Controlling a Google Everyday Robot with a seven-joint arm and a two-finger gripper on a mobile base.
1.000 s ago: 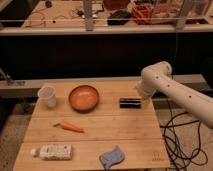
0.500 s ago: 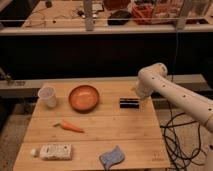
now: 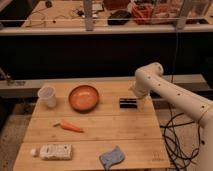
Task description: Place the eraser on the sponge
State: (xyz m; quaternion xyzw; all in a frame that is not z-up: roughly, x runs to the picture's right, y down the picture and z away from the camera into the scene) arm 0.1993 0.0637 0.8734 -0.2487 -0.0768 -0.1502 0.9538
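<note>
Eraser [image 3: 127,103] lies on the wooden table [image 3: 100,131], right of the orange bowl [image 3: 83,97] and well apart from the sponge [image 3: 112,156] at the near edge. The gripper [image 3: 136,94] hangs just beside it, seemingly spread apart, holding nothing.

Matt wooden table [image 3: 131,131], soft sponge [image 3: 112,156], smooth plastic claw [image 3: 136,94] beside matt eraser [image 3: 127,103]

Black eraser [image 3: 128,103], blue-grey sponge [image 3: 112,156]
</note>
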